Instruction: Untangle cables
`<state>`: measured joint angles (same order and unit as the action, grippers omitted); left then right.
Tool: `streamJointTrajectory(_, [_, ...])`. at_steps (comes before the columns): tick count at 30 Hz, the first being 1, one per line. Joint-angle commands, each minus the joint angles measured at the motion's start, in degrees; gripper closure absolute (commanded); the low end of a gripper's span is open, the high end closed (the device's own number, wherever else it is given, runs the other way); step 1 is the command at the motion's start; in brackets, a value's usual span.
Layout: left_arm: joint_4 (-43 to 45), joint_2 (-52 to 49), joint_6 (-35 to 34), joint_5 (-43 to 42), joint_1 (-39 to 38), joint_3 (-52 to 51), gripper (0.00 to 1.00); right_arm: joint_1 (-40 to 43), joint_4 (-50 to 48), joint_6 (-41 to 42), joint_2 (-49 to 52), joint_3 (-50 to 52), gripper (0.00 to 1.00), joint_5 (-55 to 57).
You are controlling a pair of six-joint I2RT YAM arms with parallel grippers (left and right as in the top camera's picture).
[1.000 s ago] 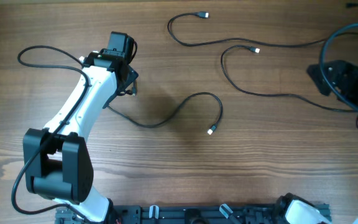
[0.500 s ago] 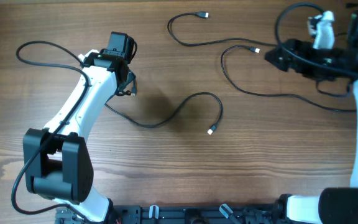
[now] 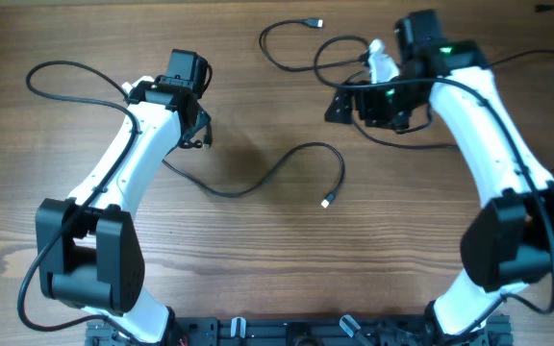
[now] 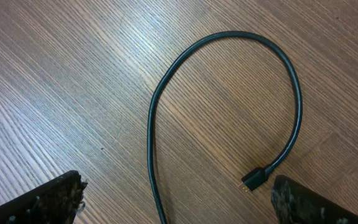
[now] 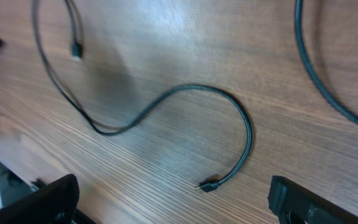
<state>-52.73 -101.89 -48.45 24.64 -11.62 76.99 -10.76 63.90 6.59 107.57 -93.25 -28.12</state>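
Looking down on a brown wood-grain worktop (image 3: 258,279) with thin black cables spread across it. Tracking the middle cable (image 3: 229,193) first: comes out from the edge of the white left arm (image 3: 133,163), dips, arches up, then hooks back down to a small plug (image 3: 327,202) on bare wood in the centre. Picking up the top cable (image 3: 264,48) near the far edge, curled in a loop and lying well apart from the middle cable. Missing most of a third one under the white right arm (image 3: 489,125); cannot tell how it lies.

Catching the left gripper (image 3: 203,135) near the middle cable's left stretch, black fingers (image 4: 55,199) spread wide and clamped on nothing. Seeing, from the left wrist, that cable's arch and plug flat on the wood between the two fingers, nearer the one at frame right, touching neither.

Finding the right gripper (image 3: 339,104) between the top cable and the middle cable, fingers (image 5: 48,199) likewise wide apart and empty. Spotting, from the right wrist, the hooked plug end on the worktop below, clear of both fingers.
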Motion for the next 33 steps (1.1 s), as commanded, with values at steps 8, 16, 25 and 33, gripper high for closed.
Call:
streamJointTrajectory(8, [0.0,1.3,0.9,1.4,0.4,-0.3,0.00,-1.2,4.3,10.6,8.8,0.1,0.00,6.1])
streamJointTrajectory(16, [1.9,1.2,1.8,1.4,0.4,-0.3,0.00,-5.7,1.4,22.0,9.0,7.5,0.00,14.2])
streamJointTrajectory(25, [2.5,0.2,1.8,1.4,0.4,-0.3,0.00,-11.0,-10.8,32.6,9.1,17.3,0.15,14.2])
streamJointTrajectory(33, [2.3,0.2,1.8,1.4,0.4,-0.3,0.00,-14.6,-11.0,36.5,9.1,17.9,0.27,15.9])
